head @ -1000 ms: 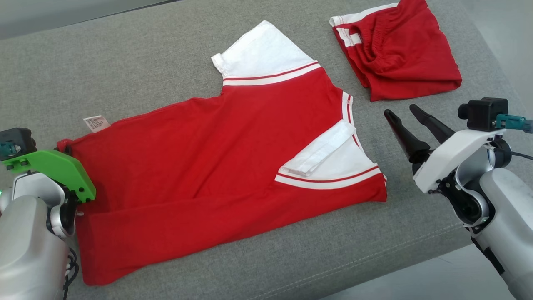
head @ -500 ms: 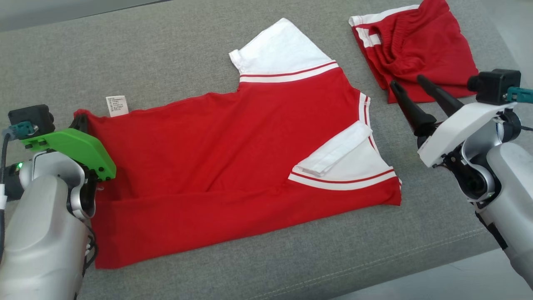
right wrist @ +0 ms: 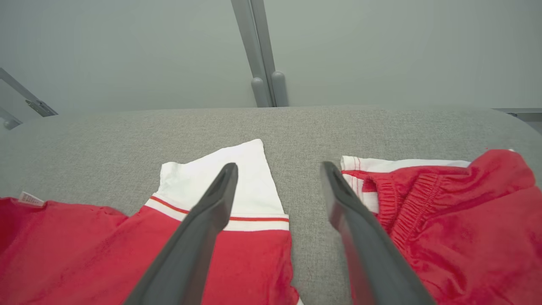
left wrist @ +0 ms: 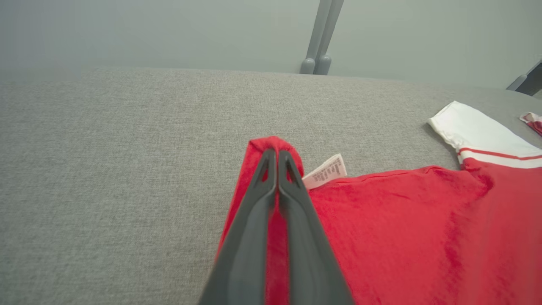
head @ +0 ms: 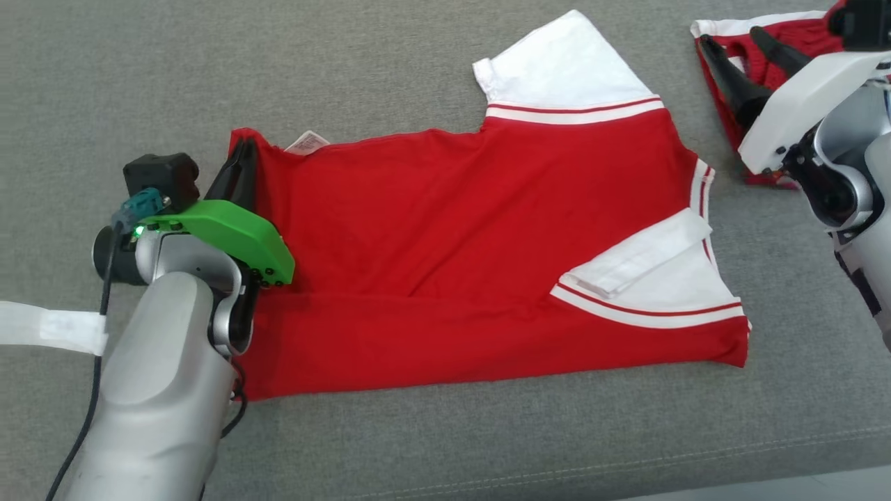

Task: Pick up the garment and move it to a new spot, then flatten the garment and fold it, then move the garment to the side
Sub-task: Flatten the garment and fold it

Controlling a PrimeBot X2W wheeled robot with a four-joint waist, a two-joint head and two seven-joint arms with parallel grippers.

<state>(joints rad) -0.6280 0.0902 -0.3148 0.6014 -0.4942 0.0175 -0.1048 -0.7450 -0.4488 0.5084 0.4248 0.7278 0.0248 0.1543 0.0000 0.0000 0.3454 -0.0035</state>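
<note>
The garment (head: 452, 229) is a red T-shirt with white sleeves, lying mostly flat on the grey cushion (head: 418, 431), with its near side folded over. My left gripper (head: 243, 149) is at the shirt's far left hem corner, shut on a pinch of red cloth beside the care label (head: 306, 142). In the left wrist view the shut left gripper (left wrist: 277, 154) has cloth humped over its tips, and the garment (left wrist: 423, 233) spreads to the right. My right gripper (head: 731, 38) hangs open and holds nothing. In the right wrist view the right gripper (right wrist: 279, 167) is above the gap beside the garment's white sleeve (right wrist: 220, 182).
Red shorts (head: 769, 73) with white stripes lie crumpled at the far right, partly behind my right fingers; the shorts (right wrist: 457, 220) are close to the shirt's sleeve. A white strap (head: 42, 327) crosses the cushion at the left. The cushion's front edge (head: 766, 480) runs along the lower right.
My left jaws have shut on the hem corner by the label. The right gripper has moved away from the collar toward the shorts. The head camera has turned, shifting the whole picture.
</note>
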